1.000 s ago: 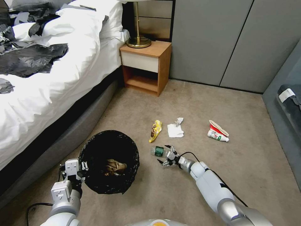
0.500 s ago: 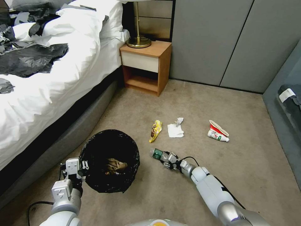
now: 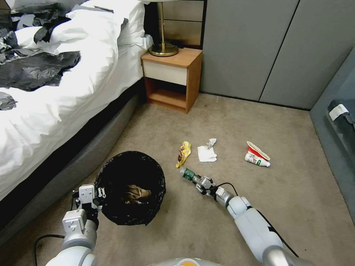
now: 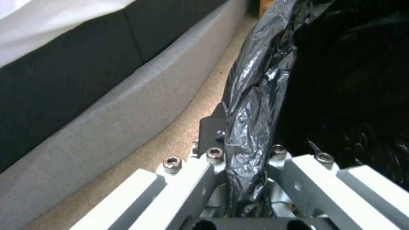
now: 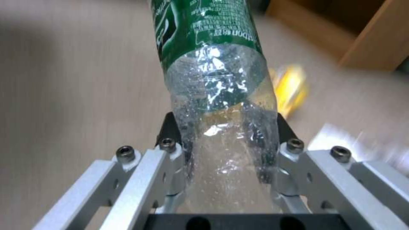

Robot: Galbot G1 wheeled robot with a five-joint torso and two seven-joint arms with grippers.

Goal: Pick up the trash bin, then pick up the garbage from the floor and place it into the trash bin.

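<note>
The right gripper (image 5: 223,140) clamps a green-labelled bottle (image 5: 209,64) (print unreadable); the left gripper (image 4: 243,166) pinches the trash bin (image 3: 131,186) rim.

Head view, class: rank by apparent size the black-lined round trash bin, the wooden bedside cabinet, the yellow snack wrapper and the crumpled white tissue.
1. Wooden bedside cabinet and black-lined round trash bin: similar, and the bin is nearer, so unranked.
2. Crumpled white tissue and yellow snack wrapper: alike, unranked.

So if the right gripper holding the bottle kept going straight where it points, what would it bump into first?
Probably the yellow snack wrapper: the right gripper and its bottle aim about that way, though they might pass over it.
</note>
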